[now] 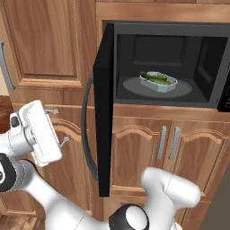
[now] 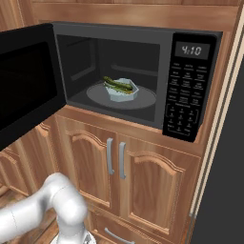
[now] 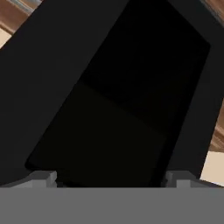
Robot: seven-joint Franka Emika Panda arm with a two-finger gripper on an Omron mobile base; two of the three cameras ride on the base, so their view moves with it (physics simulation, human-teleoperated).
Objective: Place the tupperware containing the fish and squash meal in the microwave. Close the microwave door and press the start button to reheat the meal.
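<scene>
The microwave takes up the upper half of the right base view, a black built-in box set into brown wooden cabinets, its dark grey cavity open to the room. The microwave door stands swung out toward the camera, seen nearly edge-on at the centre of the left base view, with its long curved grey handle just left of that edge. In the hand view the door's glossy black panel and dark window lie straight ahead. The gripper sits at the middle left of the left base view, left of the handle and apart from it; its two fingers are spread wide, one above the other, with nothing between them. The keypad panel runs down the microwave's right side, and its display reads 4:10; the button lettering is too small to read. On the round turntable plate inside the cavity rests the tupperware, and the fish and squash meal lies across its top.
</scene>
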